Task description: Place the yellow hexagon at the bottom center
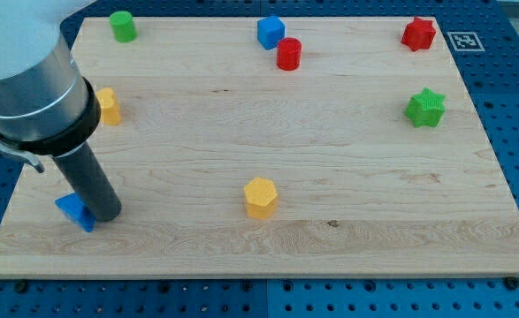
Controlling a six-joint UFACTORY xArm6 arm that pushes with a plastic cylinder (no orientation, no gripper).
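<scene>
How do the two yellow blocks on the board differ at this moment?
The yellow hexagon is in full view at the view's bottom centre; the other yellow block sits near the left edge, partly hidden by the arm, so its shape is unclear. The hexagon stands apart from everything; the other lies nearer my tip, which rests against the blue block. Both are yellow and rest on the wooden board.
</scene>
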